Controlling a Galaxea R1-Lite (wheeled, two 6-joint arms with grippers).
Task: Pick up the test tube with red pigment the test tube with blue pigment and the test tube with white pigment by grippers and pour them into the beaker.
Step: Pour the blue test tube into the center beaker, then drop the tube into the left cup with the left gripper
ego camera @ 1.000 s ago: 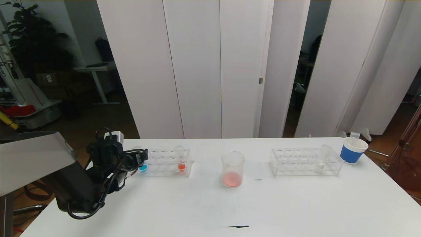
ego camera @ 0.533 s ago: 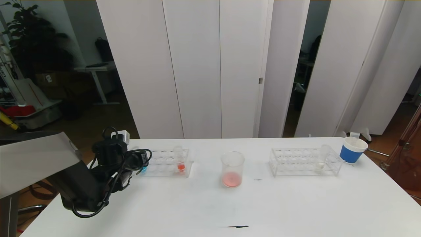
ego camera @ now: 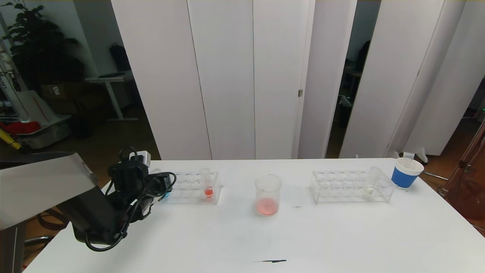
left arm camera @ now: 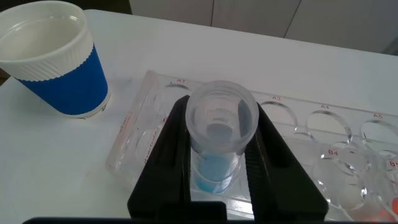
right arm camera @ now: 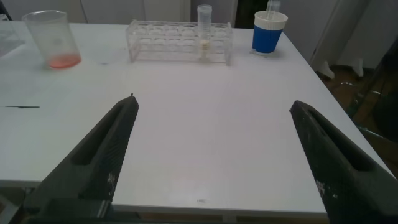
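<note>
1. The left gripper [left arm camera: 219, 163] stood at the left end of the left tube rack [ego camera: 193, 187], its two black fingers [left arm camera: 171, 155] clamped on the test tube with blue pigment [left arm camera: 219, 138], which sat upright between them in a hole one in from the end of that rack.
2. Blue liquid filled the bottom of the tube, below the fingers' grip; its flared rim rose above them.
3. Just beyond the gripper, off the rack's end, stood a white paper cup with a blue sleeve [left arm camera: 53, 59].
4. A tube with orange-red liquid [ego camera: 207, 184] stood at the other end of the same rack, well apart from the gripper.
5. The beaker [ego camera: 268, 195], holding a little pinkish-red liquid, stood past the rack, to the gripper's right.
6. The right gripper [right arm camera: 217, 155] hovered low over the near right part of the white table [ego camera: 341, 235], its fingers [right arm camera: 109, 155] spread wide apart and holding nothing.
7. Far ahead of it, the test tube with white pigment [right arm camera: 204, 28] stood upright in the right tube rack [right arm camera: 180, 40], with a second blue-sleeved cup [right arm camera: 269, 31] just beside that rack.
</note>
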